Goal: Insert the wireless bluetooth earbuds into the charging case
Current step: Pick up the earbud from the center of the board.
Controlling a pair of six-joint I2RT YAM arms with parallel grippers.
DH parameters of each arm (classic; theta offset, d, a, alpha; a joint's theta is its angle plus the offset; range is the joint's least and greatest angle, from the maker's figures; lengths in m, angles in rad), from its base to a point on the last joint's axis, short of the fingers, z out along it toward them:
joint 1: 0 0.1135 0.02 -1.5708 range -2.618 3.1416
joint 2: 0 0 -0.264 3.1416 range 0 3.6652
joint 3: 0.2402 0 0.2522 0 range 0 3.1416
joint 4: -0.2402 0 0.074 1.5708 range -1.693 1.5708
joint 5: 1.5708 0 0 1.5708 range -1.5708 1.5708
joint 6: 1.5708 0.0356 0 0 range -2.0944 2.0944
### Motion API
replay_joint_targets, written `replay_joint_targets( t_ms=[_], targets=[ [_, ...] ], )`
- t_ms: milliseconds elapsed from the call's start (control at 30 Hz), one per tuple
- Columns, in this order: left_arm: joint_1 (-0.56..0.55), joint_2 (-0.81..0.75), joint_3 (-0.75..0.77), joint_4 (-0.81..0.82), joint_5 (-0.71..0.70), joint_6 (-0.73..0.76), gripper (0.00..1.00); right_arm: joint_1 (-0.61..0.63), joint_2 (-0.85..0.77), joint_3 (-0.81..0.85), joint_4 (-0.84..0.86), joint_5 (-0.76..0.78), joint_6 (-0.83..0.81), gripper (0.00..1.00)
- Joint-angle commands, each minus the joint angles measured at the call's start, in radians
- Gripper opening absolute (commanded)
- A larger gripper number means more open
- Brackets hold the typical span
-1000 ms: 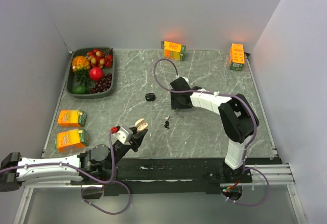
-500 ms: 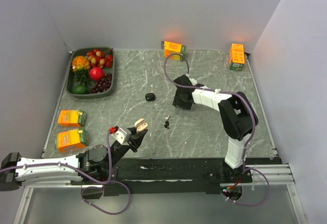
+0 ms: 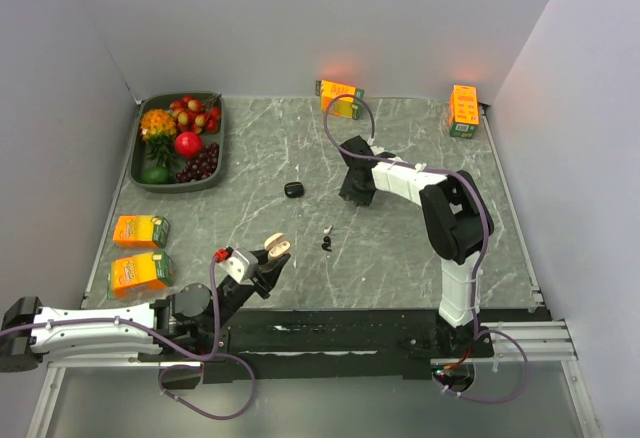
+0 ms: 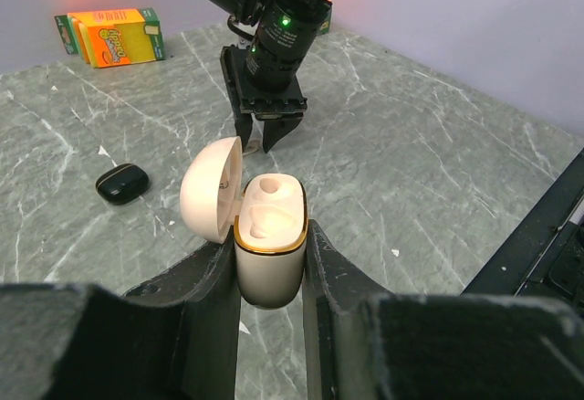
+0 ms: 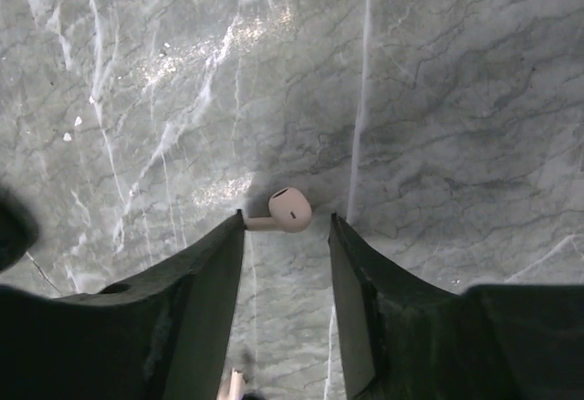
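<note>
My left gripper is shut on an open whitish charging case with a gold rim, its lid tipped to the left and its wells empty. My right gripper is open and points down at the table. A whitish earbud lies between its fingertips, the stem touching the left finger. From the top the right gripper is mid-table. A black earbud and a small whitish piece lie between the two grippers. The right gripper also shows in the left wrist view.
A small black case lies left of the right gripper and shows in the left wrist view. Orange juice cartons stand at the back, back right and left. A fruit tray sits at the back left.
My right gripper has shifted a little right and farther back, and its wrist has turned. My left gripper with the case has stayed put.
</note>
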Motion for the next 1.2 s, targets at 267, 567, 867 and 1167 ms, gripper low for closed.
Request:
replay_joint_targets(
  t_ms=[267,567,867,1167],
  targets=[
    [-0.008,0.014,0.035,0.036,-0.017,-0.006,0.01,-0.015,0.028,-0.009,0.016,0.054,-0.092,0.16],
    [-0.010,0.030,0.035,0.050,0.003,-0.010,0.01,0.092,-0.087,-0.114,-0.004,0.203,-0.356,0.00],
    [-0.010,0.043,0.035,0.053,0.023,-0.019,0.01,0.120,-0.271,-0.288,0.013,0.159,-0.362,0.30],
    [-0.010,0.047,0.039,0.050,0.022,-0.022,0.01,0.122,-0.389,-0.294,-0.028,0.139,-0.324,0.70]
  ],
)
